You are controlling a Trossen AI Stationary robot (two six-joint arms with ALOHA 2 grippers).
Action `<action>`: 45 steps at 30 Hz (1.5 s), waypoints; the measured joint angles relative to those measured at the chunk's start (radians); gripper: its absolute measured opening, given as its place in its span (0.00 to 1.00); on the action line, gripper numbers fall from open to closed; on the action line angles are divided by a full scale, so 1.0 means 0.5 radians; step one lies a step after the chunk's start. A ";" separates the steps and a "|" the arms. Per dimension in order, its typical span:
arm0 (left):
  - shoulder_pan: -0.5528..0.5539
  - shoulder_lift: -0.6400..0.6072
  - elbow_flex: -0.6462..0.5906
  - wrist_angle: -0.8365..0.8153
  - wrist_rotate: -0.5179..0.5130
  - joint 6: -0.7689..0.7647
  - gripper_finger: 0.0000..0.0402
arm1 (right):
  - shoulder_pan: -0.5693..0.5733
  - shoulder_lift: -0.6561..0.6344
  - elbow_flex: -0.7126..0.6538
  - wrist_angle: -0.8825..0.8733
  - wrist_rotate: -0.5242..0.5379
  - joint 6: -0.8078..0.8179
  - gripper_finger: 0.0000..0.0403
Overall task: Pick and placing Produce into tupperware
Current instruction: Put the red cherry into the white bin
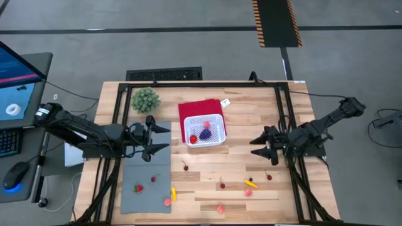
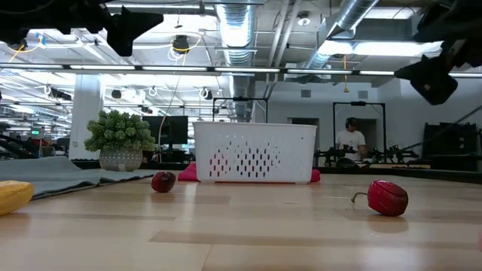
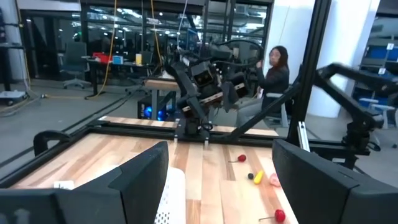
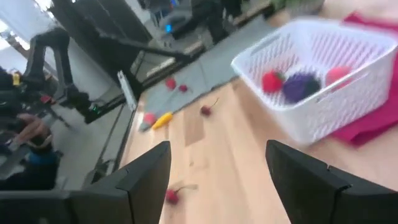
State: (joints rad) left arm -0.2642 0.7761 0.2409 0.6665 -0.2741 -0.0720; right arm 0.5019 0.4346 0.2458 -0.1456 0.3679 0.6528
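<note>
The white latticed tupperware point(image 1: 213, 140) stands on a red cloth point(image 1: 200, 108) at the table's middle. It holds a red piece point(image 1: 193, 139), a purple one point(image 1: 205, 134) and a pink one point(image 1: 206, 125), which also show in the tupperware point(image 4: 348, 93) in the right wrist view. More small produce lies loose: a cherry point(image 1: 185, 167), a yellow piece point(image 1: 251, 184), and several red and pink pieces. My left gripper point(image 1: 161, 137) hovers open just left of the tupperware. My right gripper point(image 1: 258, 145) hovers open to its right. Both are empty.
A green bushy plant point(image 1: 145, 99) stands at the far left. A grey mat point(image 1: 144, 169) at the near left carries two red pieces and a pink one point(image 1: 167, 201), with a yellow one point(image 1: 173, 193) just right of it. Black frame rails run along the table's edges. A person sits beyond the table point(image 3: 277, 71).
</note>
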 joint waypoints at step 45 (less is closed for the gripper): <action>-0.001 0.000 0.001 0.057 -0.004 -0.007 0.69 | 0.402 2.356 1.383 -1.825 -0.988 2.038 0.71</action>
State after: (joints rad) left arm -0.2646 0.7761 0.2413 0.6949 -0.2760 -0.0753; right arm 0.7028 1.6125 0.9375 -1.0579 -0.1261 1.6718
